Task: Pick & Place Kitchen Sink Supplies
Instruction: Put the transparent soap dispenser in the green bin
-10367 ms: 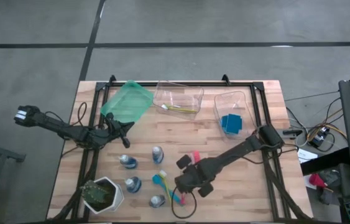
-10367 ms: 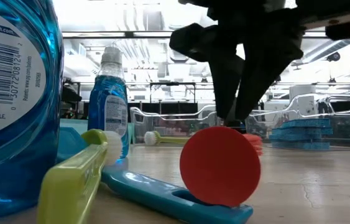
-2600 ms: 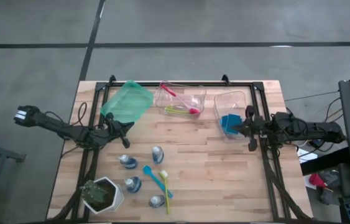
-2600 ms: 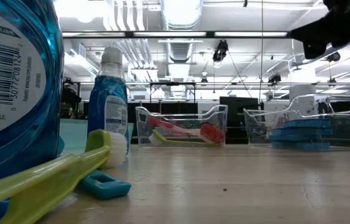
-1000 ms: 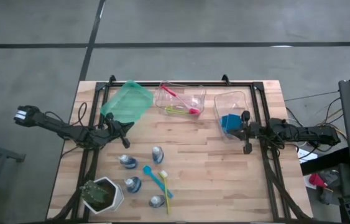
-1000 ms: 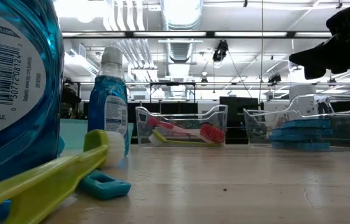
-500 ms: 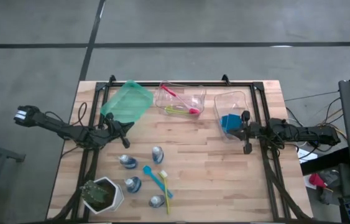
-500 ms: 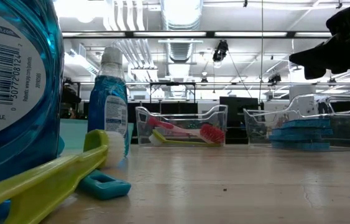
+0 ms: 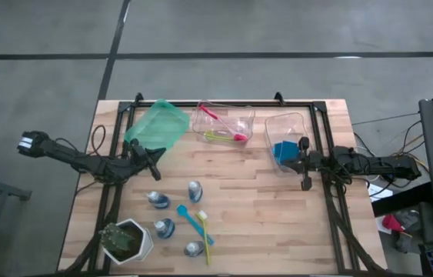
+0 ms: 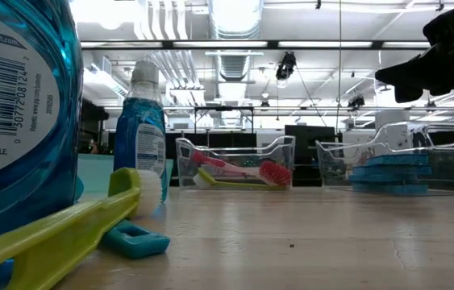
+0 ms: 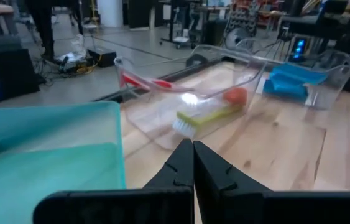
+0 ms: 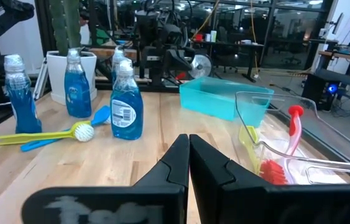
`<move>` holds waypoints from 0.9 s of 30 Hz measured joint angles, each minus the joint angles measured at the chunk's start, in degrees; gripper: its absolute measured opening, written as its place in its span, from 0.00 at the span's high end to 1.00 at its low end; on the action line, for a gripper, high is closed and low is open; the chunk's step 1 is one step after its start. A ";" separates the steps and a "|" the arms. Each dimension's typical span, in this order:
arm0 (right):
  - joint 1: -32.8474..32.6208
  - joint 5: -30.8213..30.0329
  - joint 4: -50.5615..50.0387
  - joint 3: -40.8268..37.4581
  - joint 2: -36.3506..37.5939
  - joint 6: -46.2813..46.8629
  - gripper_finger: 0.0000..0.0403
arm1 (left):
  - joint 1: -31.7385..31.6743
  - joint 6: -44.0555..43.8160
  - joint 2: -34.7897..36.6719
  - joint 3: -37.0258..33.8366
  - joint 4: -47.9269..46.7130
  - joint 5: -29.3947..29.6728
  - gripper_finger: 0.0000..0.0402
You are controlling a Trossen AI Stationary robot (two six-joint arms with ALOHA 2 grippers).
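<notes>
Several small clear bottles of blue liquid (image 9: 194,190) stand at the near left of the table, with a teal brush (image 9: 188,218) and a yellow-green brush (image 9: 204,233) lying beside them. A pink and a yellow-green brush (image 9: 224,135) lie in the middle clear bin (image 9: 241,117). Blue sponges (image 9: 285,151) lie in the right clear bin (image 9: 289,120). My left gripper (image 9: 158,154) is shut and empty, just near of the green bin (image 9: 157,127). My right gripper (image 9: 291,160) is shut and empty beside the sponge bin. Both hover level above the table.
A white pot with a green plant (image 9: 126,240) stands at the near left corner. Black frame rails (image 9: 331,208) run along the table's left, right and far sides. Bare wood (image 9: 270,223) lies at the near right.
My left gripper has turned a little at the wrist while staying in place and shut. The pink brush has moved from the table into the middle clear bin.
</notes>
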State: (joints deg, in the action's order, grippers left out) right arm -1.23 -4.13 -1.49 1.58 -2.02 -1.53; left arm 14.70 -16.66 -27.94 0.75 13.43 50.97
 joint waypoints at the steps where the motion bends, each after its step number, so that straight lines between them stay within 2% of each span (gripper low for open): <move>1: 0.00 0.00 -0.01 0.00 0.00 -0.02 0.98 | 0.02 0.08 -0.01 0.00 -0.05 -0.21 1.00; 7: 0.00 -0.01 0.01 0.00 -0.02 -0.02 0.98 | 0.04 -5.54 -0.02 -0.13 0.16 -2.37 1.00; 11: 0.00 -0.01 0.01 0.00 -0.01 -0.01 0.98 | -0.25 -6.91 0.07 -0.07 5.55 -0.85 1.00; 16: 0.00 -0.01 0.01 0.00 -0.02 -0.02 0.98 | -0.26 -2.80 0.07 4.77 4.28 -8.50 0.96; 20: 0.00 -0.01 0.01 0.00 0.00 -0.02 0.98 | -0.26 -4.03 -0.05 13.82 -8.15 -15.44 0.83; 25: 0.00 0.00 0.01 0.00 0.00 -0.02 0.98 | -0.26 -7.80 -1.21 28.64 -37.18 -21.50 0.61; 27: 0.00 -0.01 0.01 0.00 0.00 -0.02 0.98 | -0.26 -10.50 -2.14 33.84 -45.00 -24.58 0.53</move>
State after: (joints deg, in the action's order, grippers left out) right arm -1.23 -4.14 -1.48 1.58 -2.02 -1.54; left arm 14.44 -27.16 -30.08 34.59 -31.57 26.39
